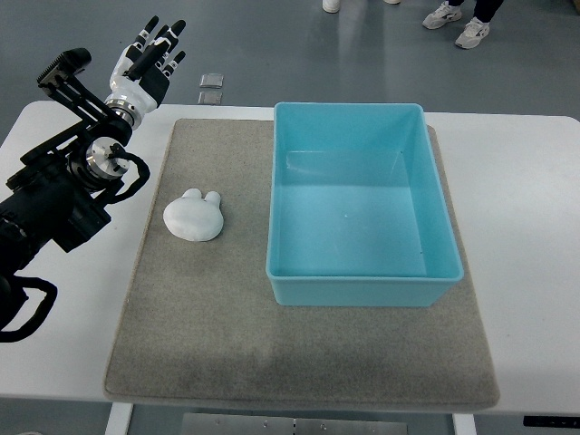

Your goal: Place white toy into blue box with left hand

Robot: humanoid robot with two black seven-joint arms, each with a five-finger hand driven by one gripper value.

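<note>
While the left hand [148,56] hovers open and empty, the white toy [194,216] looks soft and light, best grasped around its rounded body.

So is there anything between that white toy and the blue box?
No. In the top view, only a bare strip of the grey mat separates the white toy from the blue box; nothing lies on it.

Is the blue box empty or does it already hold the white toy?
Empty. The blue box shows only its bare floor; the white toy lies outside it on the grey mat, to its left.
</note>
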